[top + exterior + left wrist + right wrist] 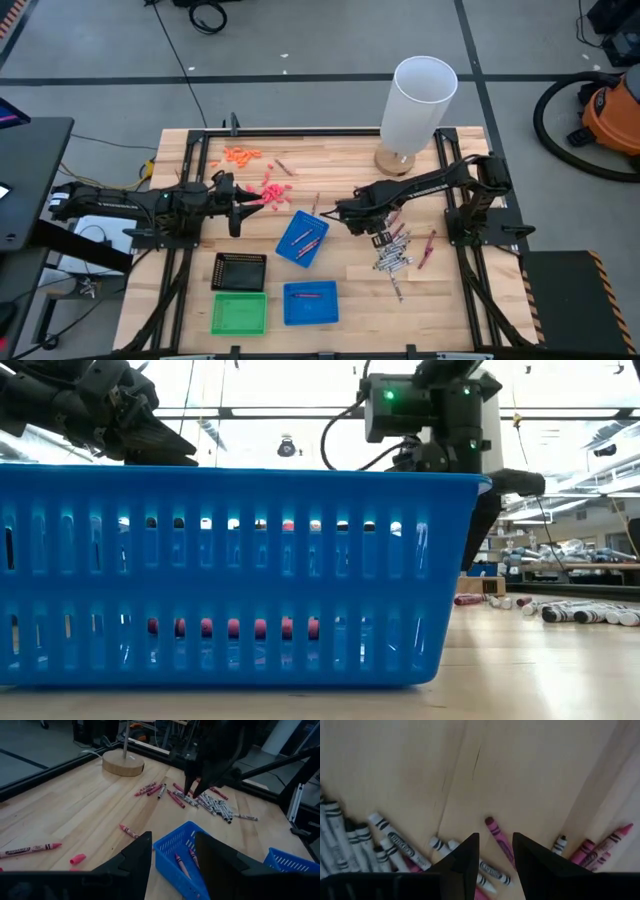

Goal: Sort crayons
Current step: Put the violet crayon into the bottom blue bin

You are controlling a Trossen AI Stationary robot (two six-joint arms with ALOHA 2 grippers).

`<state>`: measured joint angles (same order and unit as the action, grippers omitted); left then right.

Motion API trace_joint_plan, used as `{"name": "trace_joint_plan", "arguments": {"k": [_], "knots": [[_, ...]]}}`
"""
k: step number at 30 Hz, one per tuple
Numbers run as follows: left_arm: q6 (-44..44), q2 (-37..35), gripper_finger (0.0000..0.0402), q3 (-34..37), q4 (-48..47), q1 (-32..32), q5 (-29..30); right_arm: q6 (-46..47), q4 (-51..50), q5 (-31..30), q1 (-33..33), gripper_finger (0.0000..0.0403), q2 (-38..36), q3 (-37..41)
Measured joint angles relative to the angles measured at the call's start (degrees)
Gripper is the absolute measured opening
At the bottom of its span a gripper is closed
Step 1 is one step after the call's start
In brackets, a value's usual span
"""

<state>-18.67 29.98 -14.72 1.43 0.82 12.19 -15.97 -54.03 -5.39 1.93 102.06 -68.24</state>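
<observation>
crayons lie in a loose grey and red heap on the table's right side, where the right gripper hangs just above them, fingers parted and empty over a red one, so the step in hand looks like a pick that calls for lowering and closing. the high view shows the left gripper waiting, spread and empty, beside the blue tray; the left wrist view shows red crayons already inside it.

right pincer over crayons; left pincer idle.
</observation>
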Motion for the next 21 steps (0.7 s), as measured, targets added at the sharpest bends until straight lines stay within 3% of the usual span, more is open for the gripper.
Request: {"name": "trace_joint_plan", "arguments": {"k": [21], "knots": [[-0.02,0.01,0.016,0.0,-0.65,0.0,0.02,-6.02,6.85,2.79,-5.18,0.0126,0.05,5.1]]}}
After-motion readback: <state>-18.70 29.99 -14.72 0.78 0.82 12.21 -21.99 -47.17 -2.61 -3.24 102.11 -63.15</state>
